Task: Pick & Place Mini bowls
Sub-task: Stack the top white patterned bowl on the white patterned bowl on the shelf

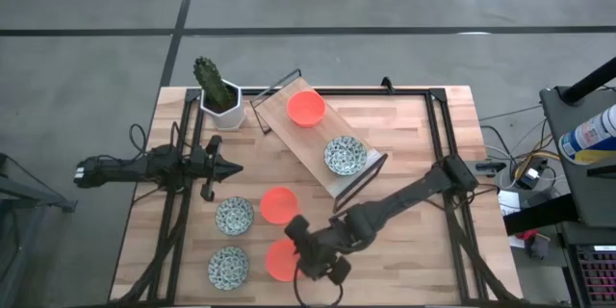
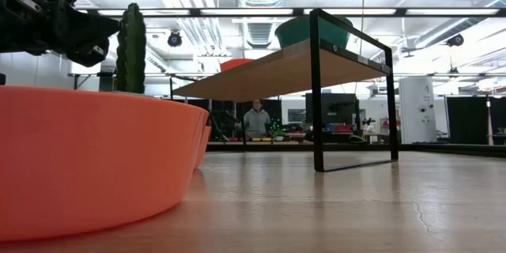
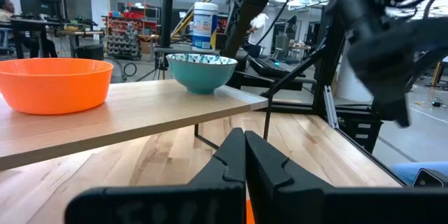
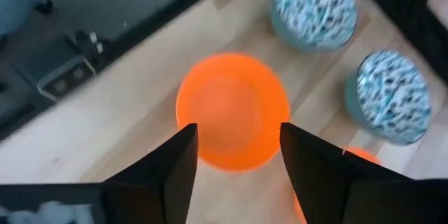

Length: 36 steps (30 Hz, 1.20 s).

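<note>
Six mini bowls show in the high view. An orange bowl [image 1: 306,108] and a patterned bowl [image 1: 344,154] sit on a raised wooden shelf [image 1: 322,140]. On the table stand an orange bowl [image 1: 277,205], two patterned bowls [image 1: 234,216] [image 1: 229,266] and a near orange bowl [image 1: 280,264]. My right gripper [image 1: 296,241] [image 4: 236,133] hangs open above that near orange bowl [image 4: 233,110], clear of its rim [image 2: 87,95]. My left gripper [image 1: 227,166] [image 3: 245,161] is shut and waits by the table's left side, pointing toward the shelf.
A cactus in a white hexagonal pot [image 1: 219,96] stands at the far left corner. The shelf rests on black metal legs [image 2: 318,95] with open space beneath. Black frame rails [image 1: 452,212] run along both table sides. A person [image 2: 255,118] stands in the room behind.
</note>
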Tool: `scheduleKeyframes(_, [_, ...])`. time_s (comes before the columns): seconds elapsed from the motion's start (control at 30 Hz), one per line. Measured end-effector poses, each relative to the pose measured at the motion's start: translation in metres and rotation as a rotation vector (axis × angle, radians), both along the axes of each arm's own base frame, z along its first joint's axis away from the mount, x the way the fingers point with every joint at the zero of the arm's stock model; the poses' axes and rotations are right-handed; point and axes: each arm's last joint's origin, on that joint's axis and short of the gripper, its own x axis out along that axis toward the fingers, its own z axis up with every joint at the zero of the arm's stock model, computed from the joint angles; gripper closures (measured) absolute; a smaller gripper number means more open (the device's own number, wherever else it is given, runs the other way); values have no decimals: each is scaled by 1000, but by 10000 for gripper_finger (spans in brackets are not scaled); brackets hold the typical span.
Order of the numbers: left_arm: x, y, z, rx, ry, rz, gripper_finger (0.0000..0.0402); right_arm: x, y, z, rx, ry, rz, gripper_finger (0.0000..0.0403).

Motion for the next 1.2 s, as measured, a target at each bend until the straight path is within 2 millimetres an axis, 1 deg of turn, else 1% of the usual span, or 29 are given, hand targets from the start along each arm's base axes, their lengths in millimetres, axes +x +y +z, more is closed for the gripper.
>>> scheduleKeyframes(0.2, [0,0,0,0,0,0,402,-5,4,-27,-25,30,24,209])
scheduleKeyframes(0.33, [0,0,0,0,0,1,402,-6,4,-38,-21,41,3,219])
scheduleKeyframes(0.4, [0,0,0,0,0,0,402,-5,3,-37,10,47,-50,225])
scheduleKeyframes(0.47, [0,0,0,0,0,1,402,-9,1,-33,33,80,-107,241])
scheduleKeyframes(0.53, [0,0,0,0,0,0,402,-14,-1,-21,59,91,-145,272])
scheduleKeyframes(0.6, [0,0,0,0,0,0,402,-24,-5,-4,88,85,-176,321])
scheduleKeyframes(0.67, [0,0,0,0,0,0,402,-37,-10,12,123,79,-206,372])
scheduleKeyframes(0.73, [0,0,0,0,0,1,402,-52,-17,24,144,64,-254,385])
scheduleKeyframes(0.83, [0,0,0,0,0,1,402,-79,-27,43,159,-13,-321,393])
scheduleKeyframes(0.9, [0,0,0,0,0,1,402,-100,-33,58,206,-110,-350,394])
scheduleKeyframes(0.97, [0,0,0,0,0,1,402,-122,-43,69,256,-178,-355,394])
scheduleKeyframes(1.03, [0,0,0,0,0,1,402,-143,-53,74,313,-226,-359,394])
scheduleKeyframes(1.2, [0,0,0,0,0,1,402,-194,-82,78,450,-353,-370,394])
